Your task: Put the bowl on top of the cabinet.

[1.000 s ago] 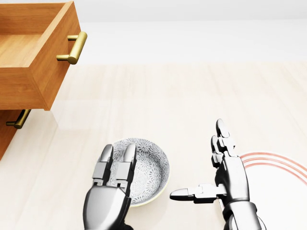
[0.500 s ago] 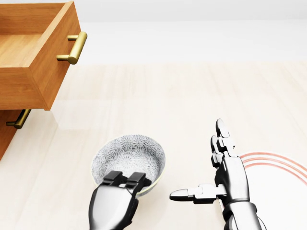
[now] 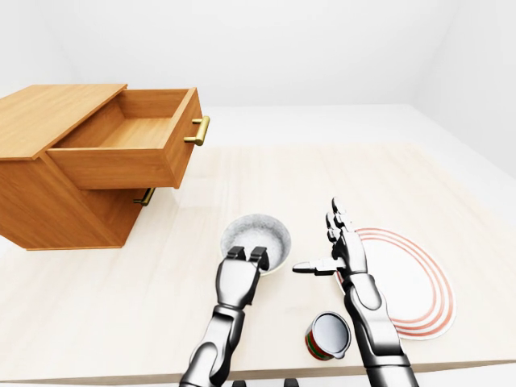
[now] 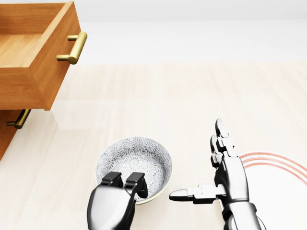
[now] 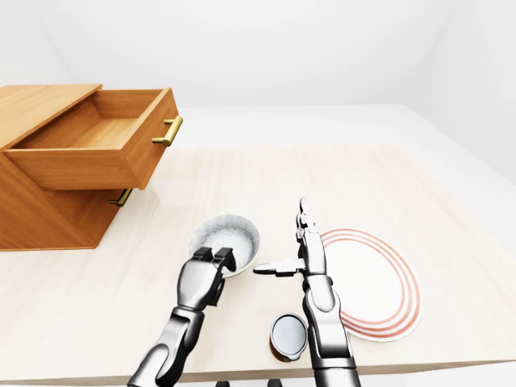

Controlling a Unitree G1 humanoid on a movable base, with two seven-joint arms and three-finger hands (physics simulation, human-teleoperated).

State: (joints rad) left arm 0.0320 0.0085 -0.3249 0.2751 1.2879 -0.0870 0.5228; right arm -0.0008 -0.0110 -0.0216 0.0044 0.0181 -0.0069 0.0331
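The patterned grey-and-white bowl [image 4: 136,160] sits on the pale wooden table [image 4: 192,96], low and left of middle in the head view. My left hand [image 4: 123,184] has its fingers curled over the bowl's near rim and is shut on it. My right hand [image 4: 206,167] stands open to the right of the bowl, fingers up and thumb pointing at it, touching nothing. The wooden cabinet [image 3: 48,193] stands at the left of the left-eye view. Its flat top [image 3: 56,113] is bare, and its upper drawer [image 3: 129,141] is pulled out and empty.
A white plate with red rings [image 3: 407,282] lies to the right of my right hand. A red and green can [image 3: 328,336] stands upright near the table's bottom edge. The drawer's brass handle [image 4: 74,48] juts out over the table.
My left fingers, stretched over the bowl a second ago, have curled onto its near rim. The bowl tipped up and has settled more level. My right hand has not moved.
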